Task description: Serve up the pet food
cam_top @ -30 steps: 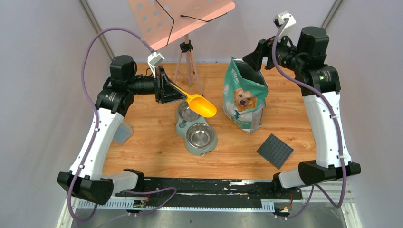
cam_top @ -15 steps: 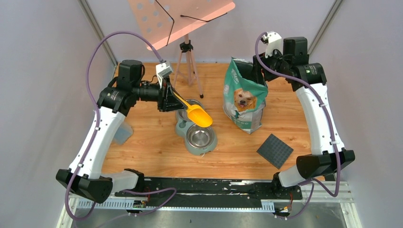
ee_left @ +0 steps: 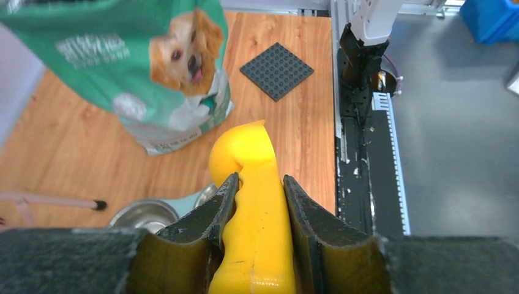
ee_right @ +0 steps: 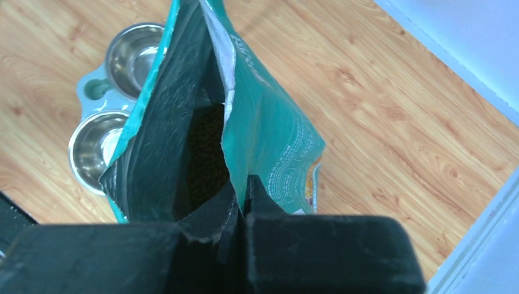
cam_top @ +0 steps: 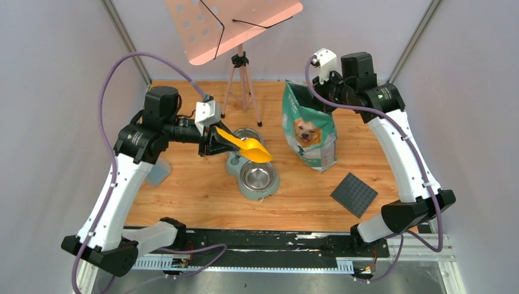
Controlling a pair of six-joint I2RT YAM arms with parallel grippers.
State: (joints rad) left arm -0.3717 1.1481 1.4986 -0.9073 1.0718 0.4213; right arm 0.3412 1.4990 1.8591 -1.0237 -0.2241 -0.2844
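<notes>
left gripper (ee_left: 257, 187) holds scoop (ee_left: 246, 146); right gripper (ee_right: 243, 191) pinches bag (ee_right: 276, 136) rim

The scoop (cam_top: 252, 148) is yellow, the bag (cam_top: 309, 131) teal-green with a golden dog, the kibble (ee_right: 205, 144) inside dark brown, the bowls (cam_top: 257, 176) silvery in a pale green holder (cam_top: 234, 165), the studded plate (cam_top: 354, 194) dark grey, the counter (cam_top: 190, 190) wood-grained.

your top view looks down from above and behind the arm bases over the whole tabletop (cam_top: 190, 196). the left wrist camera rides close along the yellow scoop (ee_left: 254, 202), facing the tabletop's right near corner. the right wrist camera looks steeply down, very near, into the bag (ee_right: 269, 141) at the pet food (ee_right: 205, 147). all three share the bag and the bowls (ee_right: 92, 150).
</notes>
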